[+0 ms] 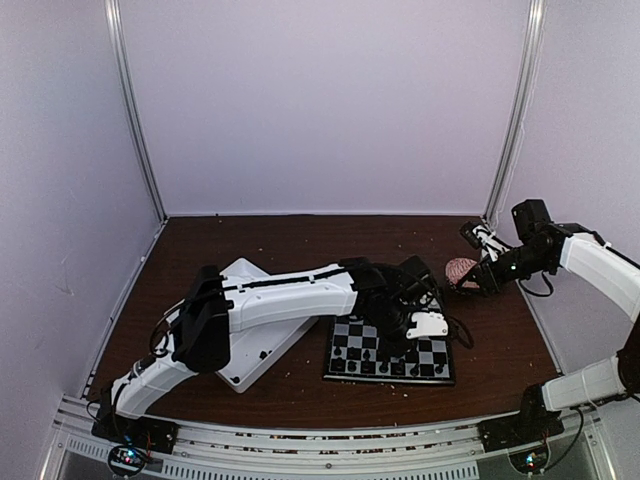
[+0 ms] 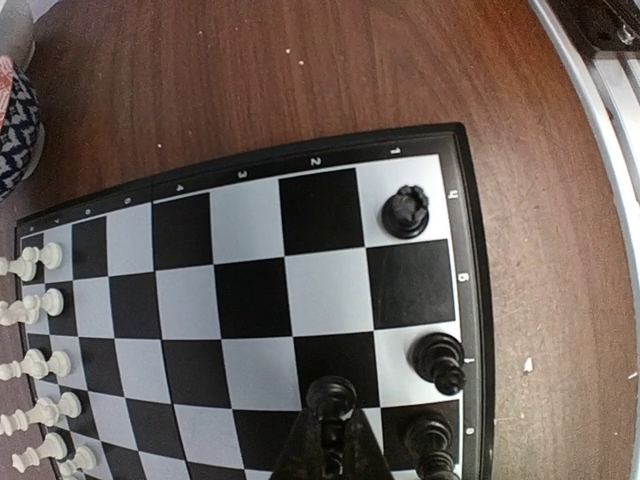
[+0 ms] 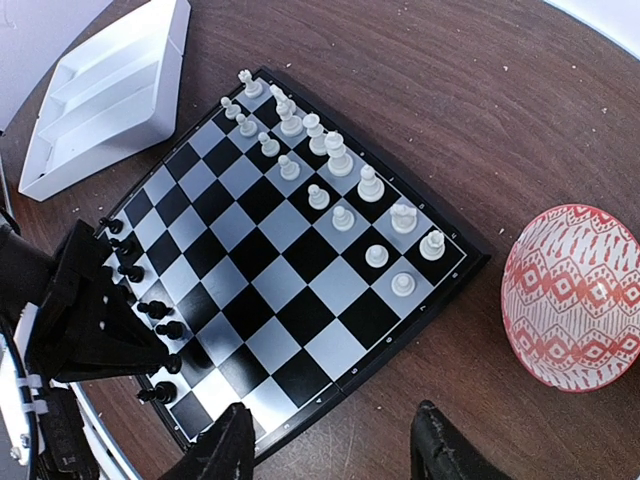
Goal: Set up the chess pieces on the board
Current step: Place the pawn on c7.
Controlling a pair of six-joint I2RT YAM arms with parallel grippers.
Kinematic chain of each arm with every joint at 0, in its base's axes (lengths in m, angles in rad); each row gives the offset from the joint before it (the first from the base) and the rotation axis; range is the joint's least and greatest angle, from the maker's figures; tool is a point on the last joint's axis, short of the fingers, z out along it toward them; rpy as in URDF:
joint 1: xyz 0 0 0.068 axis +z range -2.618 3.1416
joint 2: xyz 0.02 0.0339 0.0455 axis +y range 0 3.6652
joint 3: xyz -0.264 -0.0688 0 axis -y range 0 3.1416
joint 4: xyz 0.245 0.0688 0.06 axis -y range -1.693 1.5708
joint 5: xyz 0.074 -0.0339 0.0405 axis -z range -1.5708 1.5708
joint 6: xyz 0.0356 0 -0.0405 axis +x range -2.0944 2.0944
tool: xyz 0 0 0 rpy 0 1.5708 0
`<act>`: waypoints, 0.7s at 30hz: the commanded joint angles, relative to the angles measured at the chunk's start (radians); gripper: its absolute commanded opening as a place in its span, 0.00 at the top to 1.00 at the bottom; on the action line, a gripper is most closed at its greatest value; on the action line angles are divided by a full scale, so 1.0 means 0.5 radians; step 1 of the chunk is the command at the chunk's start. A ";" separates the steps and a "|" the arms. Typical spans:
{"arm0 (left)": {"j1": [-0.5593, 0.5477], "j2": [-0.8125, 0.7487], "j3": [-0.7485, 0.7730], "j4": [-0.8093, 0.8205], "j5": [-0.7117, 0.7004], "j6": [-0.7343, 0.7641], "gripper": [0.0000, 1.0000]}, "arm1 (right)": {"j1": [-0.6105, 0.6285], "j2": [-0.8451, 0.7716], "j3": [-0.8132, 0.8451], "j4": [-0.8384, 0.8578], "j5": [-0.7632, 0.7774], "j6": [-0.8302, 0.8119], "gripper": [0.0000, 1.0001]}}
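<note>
Chess pieces (image 2: 405, 211): tiny, black, round-based plastic.

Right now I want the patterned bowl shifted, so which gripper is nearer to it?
Right. The right gripper hovers just beside the red patterned bowl, jaws open; the left gripper is farther off over the board, shut on a black chess piece.

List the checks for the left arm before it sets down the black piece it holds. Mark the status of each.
1. Grip: left fingers shut on the held black piece: ok.
2. Position: held black piece over the board, near the black side's edge: ok.
3. Square beneath it free: cannot tell, the fingers hide it.
4. Neighbours upright, the corner piece and the edge piece: ok.
5. Other arm: right fingers open, empty, apart from the left arm: ok.
6. Far side: white pieces standing in two rows: ok.
</note>
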 commanded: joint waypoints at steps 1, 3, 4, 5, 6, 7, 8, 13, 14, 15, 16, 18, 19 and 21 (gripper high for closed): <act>-0.012 0.051 0.069 0.070 0.062 0.068 0.96 | -0.009 0.010 0.034 -0.024 -0.034 0.002 0.46; -0.012 0.054 0.070 0.075 0.062 0.065 0.96 | -0.009 0.013 0.035 -0.026 -0.041 -0.001 0.46; -0.011 0.057 0.070 0.076 0.062 0.062 0.96 | -0.009 0.016 0.039 -0.029 -0.040 -0.003 0.46; -0.012 0.060 0.070 0.079 0.062 0.062 0.96 | -0.009 0.019 0.038 -0.034 -0.040 -0.006 0.46; -0.011 0.064 0.070 0.082 0.063 0.061 0.96 | -0.009 0.022 0.040 -0.036 -0.042 -0.009 0.47; -0.012 0.069 0.070 0.082 0.065 0.061 0.96 | -0.009 0.024 0.041 -0.039 -0.042 -0.012 0.47; -0.012 0.071 0.070 0.085 0.068 0.058 0.96 | -0.009 0.026 0.042 -0.040 -0.042 -0.013 0.47; -0.012 0.078 0.070 0.094 0.082 0.073 0.96 | -0.009 0.035 0.046 -0.043 -0.039 -0.024 0.47; -0.012 0.077 0.070 0.094 0.086 0.078 0.96 | -0.009 0.039 0.051 -0.046 -0.039 -0.026 0.47; -0.012 0.077 0.070 0.094 0.089 0.083 0.96 | -0.009 0.042 0.053 -0.048 -0.040 -0.028 0.47; -0.011 0.079 0.070 0.094 0.092 0.084 0.96 | -0.009 0.048 0.056 -0.050 -0.041 -0.030 0.47; -0.012 0.080 0.070 0.093 0.101 0.089 0.95 | -0.009 0.054 0.061 -0.056 -0.044 -0.036 0.47; -0.012 0.080 0.070 0.094 0.103 0.090 0.95 | -0.009 0.056 0.061 -0.058 -0.045 -0.038 0.47; -0.012 0.083 0.073 0.094 0.109 0.094 0.95 | -0.009 0.056 0.059 -0.061 -0.042 -0.044 0.47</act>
